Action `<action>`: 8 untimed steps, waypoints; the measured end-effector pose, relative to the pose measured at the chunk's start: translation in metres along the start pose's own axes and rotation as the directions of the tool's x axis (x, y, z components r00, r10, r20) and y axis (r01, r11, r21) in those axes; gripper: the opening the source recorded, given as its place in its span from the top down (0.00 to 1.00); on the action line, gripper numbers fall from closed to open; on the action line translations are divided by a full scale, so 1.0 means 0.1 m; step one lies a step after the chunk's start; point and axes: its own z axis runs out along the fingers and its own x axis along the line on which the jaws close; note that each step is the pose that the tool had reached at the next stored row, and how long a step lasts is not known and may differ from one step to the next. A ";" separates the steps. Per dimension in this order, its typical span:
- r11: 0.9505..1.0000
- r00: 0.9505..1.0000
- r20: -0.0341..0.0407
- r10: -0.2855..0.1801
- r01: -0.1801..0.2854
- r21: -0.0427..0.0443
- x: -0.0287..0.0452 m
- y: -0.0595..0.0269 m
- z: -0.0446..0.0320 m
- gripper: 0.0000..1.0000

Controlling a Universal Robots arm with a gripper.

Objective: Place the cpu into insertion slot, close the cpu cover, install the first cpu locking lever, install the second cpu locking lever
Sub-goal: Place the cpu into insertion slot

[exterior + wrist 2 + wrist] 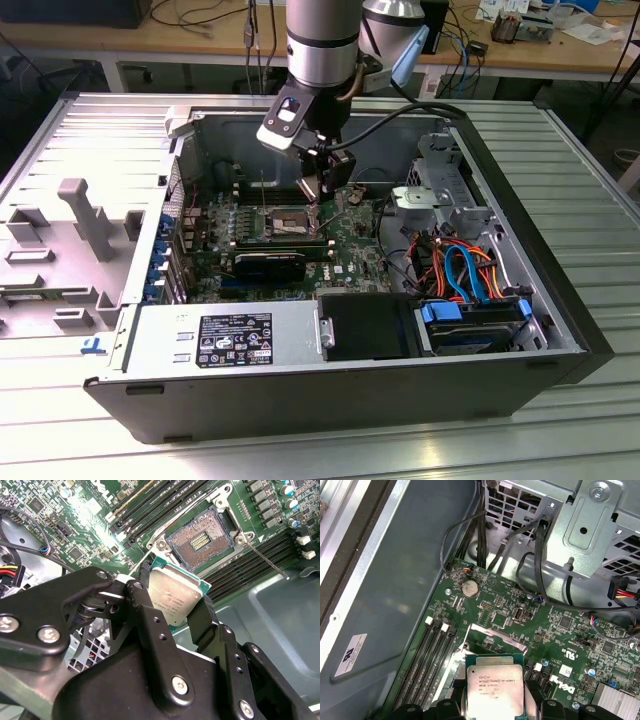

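Note:
My gripper is shut on the cpu, a flat square chip with a dull silver top, its two black fingers pressing on opposite edges. In the second wrist view the chip hangs tilted just short of the insertion slot, a square dark socket with bare gold contacts. The cpu cover stands raised along one side of the socket. A thin locking lever sticks out free beside it. In the exterior view the gripper hovers over the socket inside the open computer case. The first wrist view has the cpu above the green motherboard.
Long black memory slots flank the socket. A black card lies across the board in front. Cables, a metal drive cage and a power supply crowd the case toward the exterior view's right and front.

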 end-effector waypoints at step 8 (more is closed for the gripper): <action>1.000 1.000 0.000 0.008 -0.008 0.000 0.000 0.000 0.000 0.45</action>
